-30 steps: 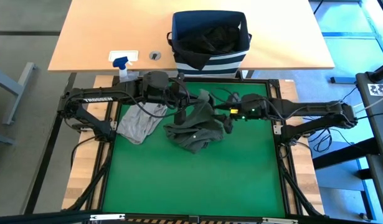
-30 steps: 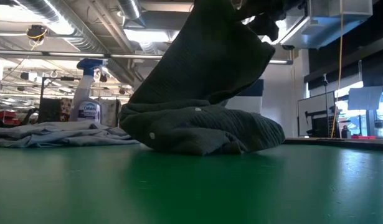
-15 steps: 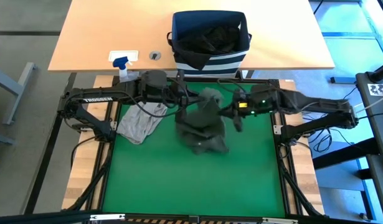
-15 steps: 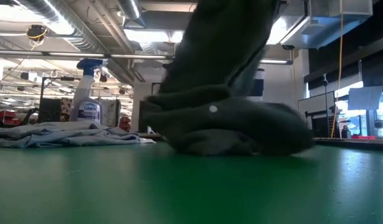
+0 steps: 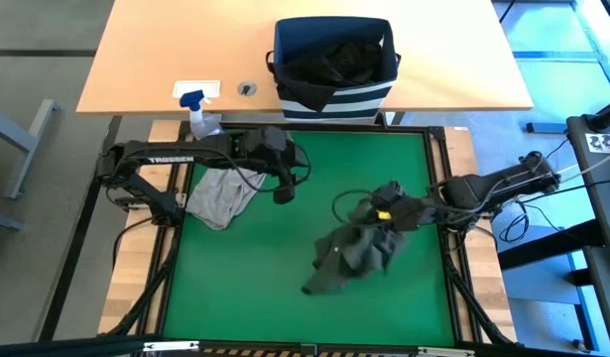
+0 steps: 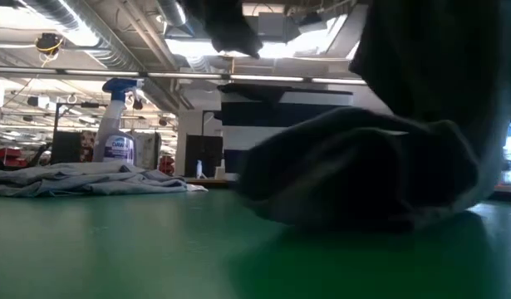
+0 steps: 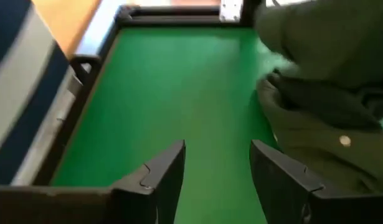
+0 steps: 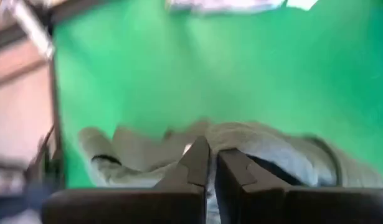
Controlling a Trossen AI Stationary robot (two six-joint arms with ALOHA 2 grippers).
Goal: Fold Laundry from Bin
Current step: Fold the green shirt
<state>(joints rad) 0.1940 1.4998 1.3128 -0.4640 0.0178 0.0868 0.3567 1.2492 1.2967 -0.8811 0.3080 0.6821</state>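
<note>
Olive garment point(image 5: 352, 256) hides the right tool's point(image 5: 381, 220) tips.

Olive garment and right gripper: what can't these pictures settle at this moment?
- High view: the right gripper sits over the olive garment; the wrist hides the pinch point.
- Right wrist view: motion blur; fingers nearly together, cloth between them unclear.
- Low view: the olive garment fills the right side, cut off by the edge; its shape is unreadable.
- High view: the bin holds dark cloth, too shadowed to identify.
- Left gripper open, empty.
</note>
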